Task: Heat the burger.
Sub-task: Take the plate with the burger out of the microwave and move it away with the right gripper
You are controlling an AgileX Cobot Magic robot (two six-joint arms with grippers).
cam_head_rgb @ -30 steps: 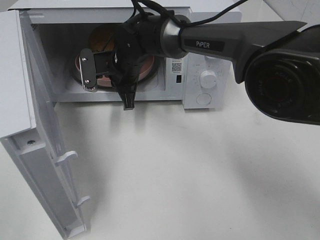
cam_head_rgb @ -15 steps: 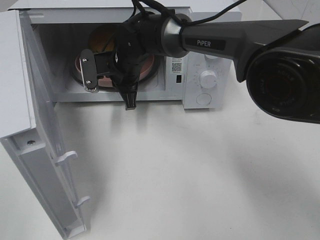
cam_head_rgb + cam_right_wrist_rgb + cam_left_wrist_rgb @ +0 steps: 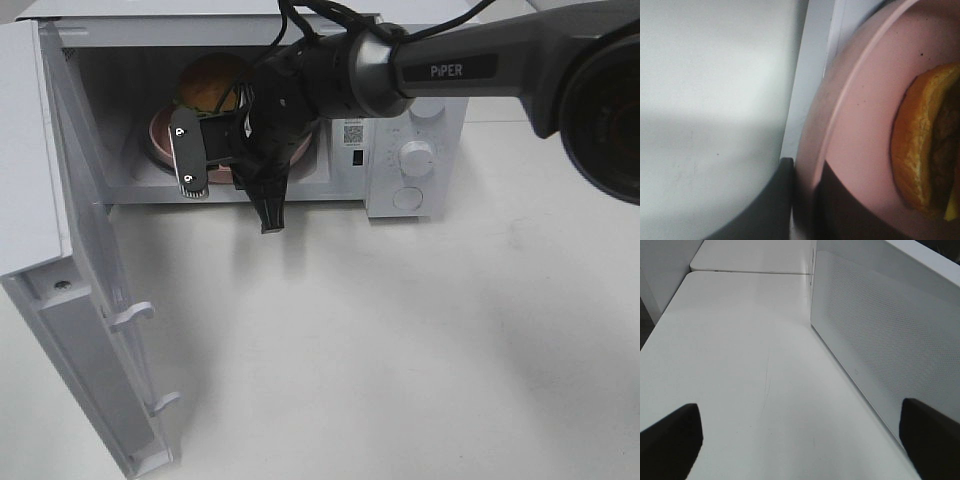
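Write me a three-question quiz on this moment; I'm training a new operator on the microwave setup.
1. True or false: the microwave door is open.
2. What does the burger sit on?
3. Which gripper works at the microwave: A left, B right?

Key: 1 true. 2 the pink plate, inside the cavity. 3 B; the right gripper is at the plate's rim, while the left gripper is over bare table.

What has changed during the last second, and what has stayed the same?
The right gripper has shifted slightly right and toward the microwave's front opening, uncovering more of the burger. The pink plate and the burger have also shifted slightly toward the opening; the open door has stayed in place.
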